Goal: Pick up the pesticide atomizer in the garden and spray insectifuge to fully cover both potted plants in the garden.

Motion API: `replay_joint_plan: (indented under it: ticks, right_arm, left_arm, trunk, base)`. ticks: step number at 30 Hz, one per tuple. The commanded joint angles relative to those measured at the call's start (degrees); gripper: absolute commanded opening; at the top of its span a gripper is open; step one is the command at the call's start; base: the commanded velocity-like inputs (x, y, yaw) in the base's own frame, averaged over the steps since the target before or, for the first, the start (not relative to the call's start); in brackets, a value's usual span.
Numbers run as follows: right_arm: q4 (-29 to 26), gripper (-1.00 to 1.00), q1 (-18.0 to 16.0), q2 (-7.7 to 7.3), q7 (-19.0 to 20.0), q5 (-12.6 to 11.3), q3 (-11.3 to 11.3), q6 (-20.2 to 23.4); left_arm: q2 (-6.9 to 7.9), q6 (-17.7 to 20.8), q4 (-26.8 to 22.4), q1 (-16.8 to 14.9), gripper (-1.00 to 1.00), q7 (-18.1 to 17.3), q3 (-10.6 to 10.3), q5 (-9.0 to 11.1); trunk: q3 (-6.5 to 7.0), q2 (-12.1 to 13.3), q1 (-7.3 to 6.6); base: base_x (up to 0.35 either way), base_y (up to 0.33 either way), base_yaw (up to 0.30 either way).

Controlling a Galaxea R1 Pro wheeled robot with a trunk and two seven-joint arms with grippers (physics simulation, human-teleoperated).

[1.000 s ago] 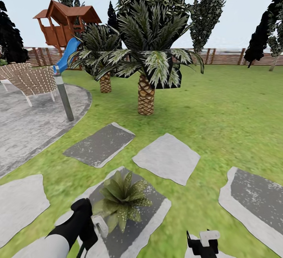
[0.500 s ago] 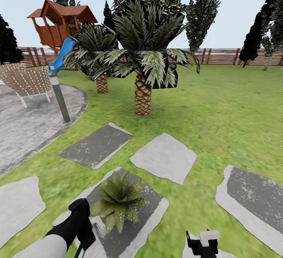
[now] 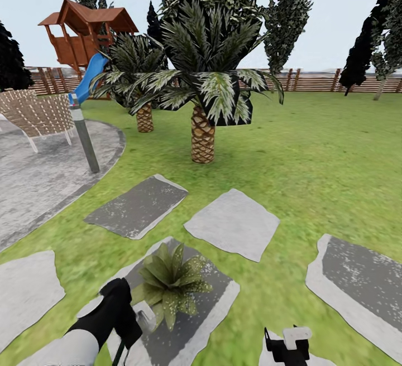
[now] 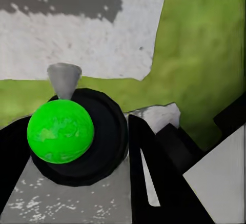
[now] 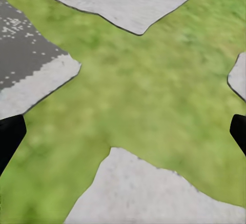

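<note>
Left claw [image 3: 137, 321], lower left of the head view, clamped on the pesticide atomizer [image 4: 61, 131]: green round body in a black collar, grey nozzle cone forward. Potted plant [image 3: 167, 282] just beside it on a dark stepping slab [image 3: 215, 299], lower centre. Right claw [image 3: 287, 343] at bottom edge, fingers apart, holding nothing, over grass. I judge the atomizer light, rigid, smooth-sided, likely to twist if gripped loosely; best held around the collar. Leaves look soft, so I'd keep the nozzle clear of them
</note>
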Motion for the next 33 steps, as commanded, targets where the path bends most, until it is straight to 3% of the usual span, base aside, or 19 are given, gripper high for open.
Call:
replay_joint_plan:
  ticks: [1,4,8,13,17,21,23,25,33]
  right_arm:
    - [0.07,1.00,-0.04,0.01,-0.33,0.61,-0.25,-0.16]
    - [0.07,1.00,-0.05,0.01,-0.31,0.61,-0.25,-0.16]
    - [0.07,1.00,-0.04,0.01,-0.30,0.61,-0.25,-0.16]
    - [0.07,1.00,-0.08,0.01,-0.30,0.61,-0.25,-0.16]
    - [0.07,1.00,-0.07,0.01,-0.28,0.61,-0.25,-0.16]
    - [0.08,1.00,-0.04,0.01,-0.27,0.61,-0.25,-0.16]
    - [0.07,1.00,-0.06,0.01,-0.27,0.61,-0.25,-0.16]
    - [0.07,1.00,-0.08,0.01,-0.27,0.61,-0.25,-0.16]
    - [0.07,1.00,-0.05,0.01,-0.30,0.61,-0.25,-0.16]
  left_arm:
    - [-0.25,0.45,-0.28,-0.48,-1.00,-0.55,0.24,-0.17]
    - [-0.24,0.49,0.10,-2.67,-1.00,-0.79,0.34,0.05]
    - [0.01,0.25,0.51,-2.40,-1.00,-0.84,0.25,0.06]
    - [1.41,0.08,1.03,-2.26,-1.00,-1.07,0.44,0.34]
    - [1.11,-0.03,4.52,-2.25,-1.00,-0.85,0.47,1.25]
    - [0.58,-0.05,4.70,-2.41,-1.00,-0.42,0.26,1.53]
    - [-0.70,-0.03,4.56,-2.81,-1.00,-0.30,0.01,1.48]
    - [-1.05,-0.04,4.54,-2.89,-1.00,-0.22,-0.16,1.31]
    - [0.43,-0.12,4.59,-2.70,-1.00,-0.07,0.19,1.37]
  trunk:
    - [-0.06,-0.02,-0.01]
    - [-0.06,-0.02,-0.01]
    - [-0.06,-0.02,-0.01]
    - [-0.06,-0.02,-0.01]
    - [-0.06,-0.02,-0.01]
    - [-0.06,-0.02,-0.01]
    - [-0.06,-0.02,-0.01]
    - [-0.06,-0.02,-0.01]
    - [-0.06,-0.02,-0.01]
  base:
    - [0.000,0.000,0.000]
    - [0.000,0.000,0.000]
    - [0.000,0.000,0.000]
    - [0.000,0.000,0.000]
    - [0.000,0.000,0.000]
    - [0.000,0.000,0.000]
    - [0.000,0.000,0.000]
    - [0.000,0.000,0.000]
    - [-0.083,0.026,0.000]
